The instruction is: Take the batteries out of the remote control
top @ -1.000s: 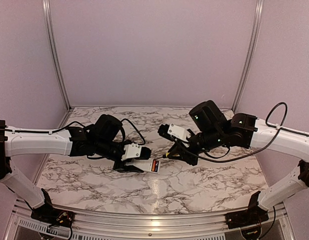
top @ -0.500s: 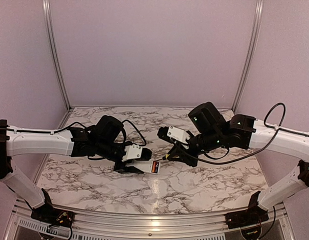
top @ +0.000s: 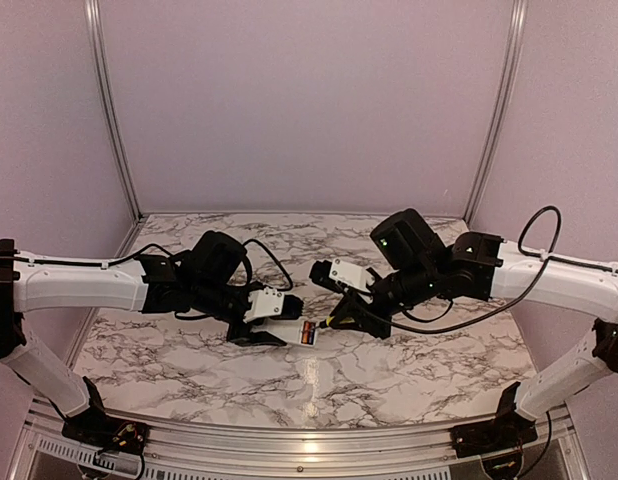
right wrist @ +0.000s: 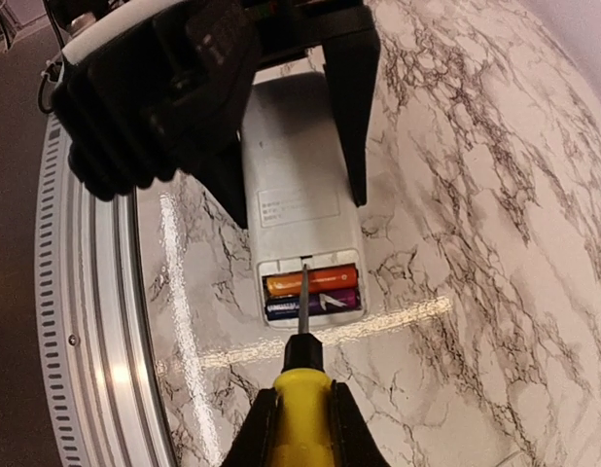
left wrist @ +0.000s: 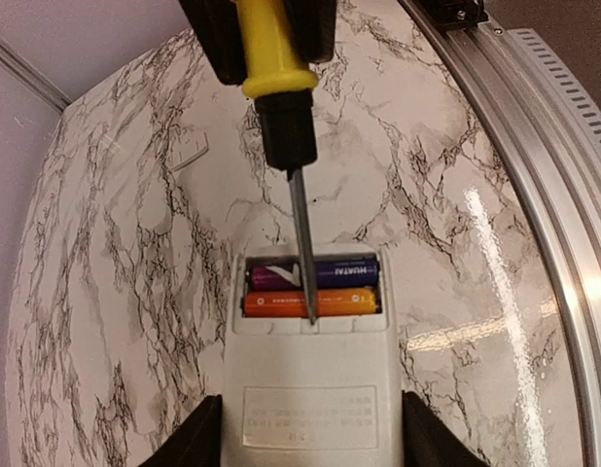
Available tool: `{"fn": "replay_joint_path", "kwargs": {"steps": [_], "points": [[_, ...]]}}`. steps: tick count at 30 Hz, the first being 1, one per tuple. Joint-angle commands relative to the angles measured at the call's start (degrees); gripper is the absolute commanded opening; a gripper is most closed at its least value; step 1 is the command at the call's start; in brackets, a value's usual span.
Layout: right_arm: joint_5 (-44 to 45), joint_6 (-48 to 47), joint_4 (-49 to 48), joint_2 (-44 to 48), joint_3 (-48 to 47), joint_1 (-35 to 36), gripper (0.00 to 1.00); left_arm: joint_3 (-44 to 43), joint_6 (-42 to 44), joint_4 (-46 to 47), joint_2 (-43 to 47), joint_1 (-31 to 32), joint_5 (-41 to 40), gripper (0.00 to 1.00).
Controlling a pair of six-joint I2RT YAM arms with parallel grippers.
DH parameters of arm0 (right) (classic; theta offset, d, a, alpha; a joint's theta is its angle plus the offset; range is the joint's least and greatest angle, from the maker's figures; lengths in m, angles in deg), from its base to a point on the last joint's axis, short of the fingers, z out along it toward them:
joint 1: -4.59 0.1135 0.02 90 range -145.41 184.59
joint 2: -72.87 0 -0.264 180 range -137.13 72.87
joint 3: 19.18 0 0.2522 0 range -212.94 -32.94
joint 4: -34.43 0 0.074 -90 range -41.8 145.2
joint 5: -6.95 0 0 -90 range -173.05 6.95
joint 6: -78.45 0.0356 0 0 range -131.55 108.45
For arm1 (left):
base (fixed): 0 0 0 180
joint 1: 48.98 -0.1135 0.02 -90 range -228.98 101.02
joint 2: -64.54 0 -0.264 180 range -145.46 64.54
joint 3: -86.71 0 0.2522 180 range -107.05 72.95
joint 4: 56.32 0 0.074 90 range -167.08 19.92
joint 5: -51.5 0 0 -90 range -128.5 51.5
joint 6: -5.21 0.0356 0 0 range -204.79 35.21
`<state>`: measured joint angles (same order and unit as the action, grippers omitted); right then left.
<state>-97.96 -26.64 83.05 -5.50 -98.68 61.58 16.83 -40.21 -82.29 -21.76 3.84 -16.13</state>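
The flat white plastic remote control (left wrist: 310, 399) is held above the marbled tabletop (left wrist: 125, 253). Its right-end bay holds the orange cylindrical battery (left wrist: 271, 305) left of the purple-blue cylindrical battery (left wrist: 344, 273); the yellow-handled metal screwdriver (left wrist: 277, 58), from the right, crosses above both.

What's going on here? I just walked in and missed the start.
The left gripper clamps the white remote control by its sides, with the battery bay uncovered. The right gripper holds a yellow-handled screwdriver, its tip at the edge of the orange battery, apparently to pry it out. The purple battery lies beside it. Both sit in the bay; none is out yet.
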Motion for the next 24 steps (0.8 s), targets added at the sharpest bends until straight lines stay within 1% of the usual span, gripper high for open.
{"fn": "replay_joint_path", "kwargs": {"steps": [1,7,11,15,19,24], "points": [[-1.26,-0.13,2.71,-2.55,0.45,0.28,0.0,-0.79,-0.52,5.77,0.64,-0.36,0.41,0.0],[-1.78,-0.24,2.97,-2.79,-0.13,0.23,0.0,-0.32,-0.2,5.99,0.74,-0.68,-0.39,0.0],[-4.46,-0.07,4.79,-2.31,-0.87,0.25,0.0,0.12,0.13,6.35,0.65,-0.88,-2.18,0.0],[-5.41,2.25,3.69,0.69,-2.26,0.17,0.0,0.35,0.75,5.84,0.44,-1.05,-2.95,0.0],[-2.4,4.58,3.01,2.34,-3.82,-0.67,0.0,0.81,0.7,5.61,0.66,-0.99,-2.71,0.0],[1.25,4.34,4.38,1.72,-4.75,-1.05,0.0,1.34,0.75,5.32,1.04,-1.01,-2.17,0.0]]}}
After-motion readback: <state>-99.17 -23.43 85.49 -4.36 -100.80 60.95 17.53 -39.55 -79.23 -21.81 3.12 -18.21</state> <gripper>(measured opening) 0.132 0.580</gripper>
